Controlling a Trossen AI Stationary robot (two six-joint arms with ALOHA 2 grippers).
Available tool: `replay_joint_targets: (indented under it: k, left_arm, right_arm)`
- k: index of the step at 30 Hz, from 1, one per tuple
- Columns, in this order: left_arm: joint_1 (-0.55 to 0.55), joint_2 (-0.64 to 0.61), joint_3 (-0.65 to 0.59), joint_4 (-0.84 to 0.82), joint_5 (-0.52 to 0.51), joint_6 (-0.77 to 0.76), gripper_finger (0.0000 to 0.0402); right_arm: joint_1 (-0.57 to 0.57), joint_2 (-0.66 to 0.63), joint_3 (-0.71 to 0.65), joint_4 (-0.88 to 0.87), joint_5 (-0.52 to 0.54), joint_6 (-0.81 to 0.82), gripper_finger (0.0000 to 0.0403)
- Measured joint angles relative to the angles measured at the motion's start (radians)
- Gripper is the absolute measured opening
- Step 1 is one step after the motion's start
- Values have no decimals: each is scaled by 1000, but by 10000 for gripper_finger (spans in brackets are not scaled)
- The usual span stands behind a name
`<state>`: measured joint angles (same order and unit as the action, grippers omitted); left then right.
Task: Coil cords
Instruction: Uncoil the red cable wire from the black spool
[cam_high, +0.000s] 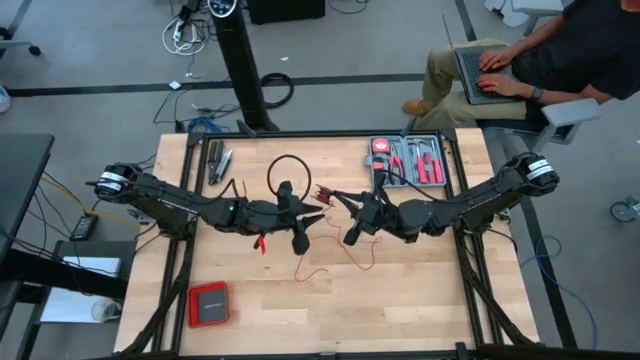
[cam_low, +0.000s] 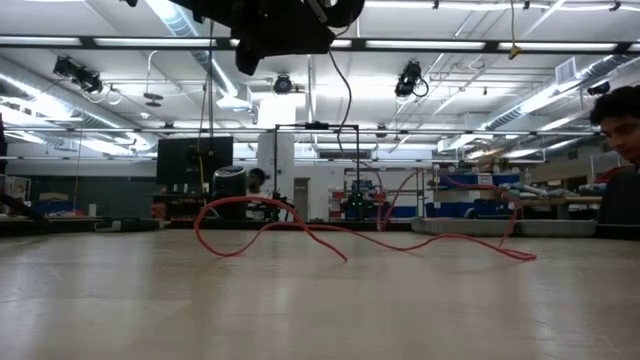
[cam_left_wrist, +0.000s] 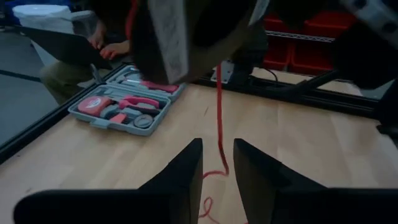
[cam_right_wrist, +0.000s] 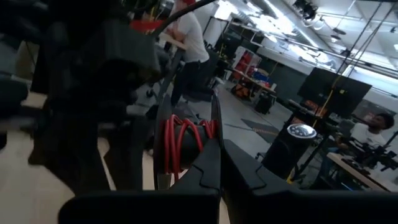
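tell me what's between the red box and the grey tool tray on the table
In the high view, the two grippers, left and right, and the red cord lie between red box and tool tray.

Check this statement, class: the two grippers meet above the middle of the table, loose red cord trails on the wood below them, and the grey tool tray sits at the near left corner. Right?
One detail is wrong. The high view shows the grey tool tray at the far right of the table, by the seated person. The near left corner holds a flat red box. The left gripper and right gripper do meet mid-table, above the loose red cord.
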<state>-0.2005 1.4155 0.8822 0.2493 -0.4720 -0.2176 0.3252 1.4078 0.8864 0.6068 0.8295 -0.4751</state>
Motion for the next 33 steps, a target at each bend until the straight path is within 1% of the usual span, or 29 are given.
replay_joint_targets:
  k: [8,12,16,19,21,31,33]
  left_arm:
    - [6,0,0,-6,-19,13,94]
    - [6,0,0,-3,-32,5,82]
    - [6,0,0,2,-31,3,59]
    - [6,0,0,2,-20,4,19]
    - [5,0,0,14,-13,18,7]
    - [3,0,0,12,-13,55,1]
    - [-4,0,0,15,-5,57,1]
  right_arm:
    - [-1,0,0,12,-1,3,0]
    - [-1,0,0,38,-3,4,0]
    - [-1,0,0,53,-8,8,0]
    - [-1,0,0,52,-14,26,0]
    - [-1,4,0,52,-18,33,0]
    - [-7,30,0,51,-11,22,0]
    - [-6,27,0,50,12,-9,0]
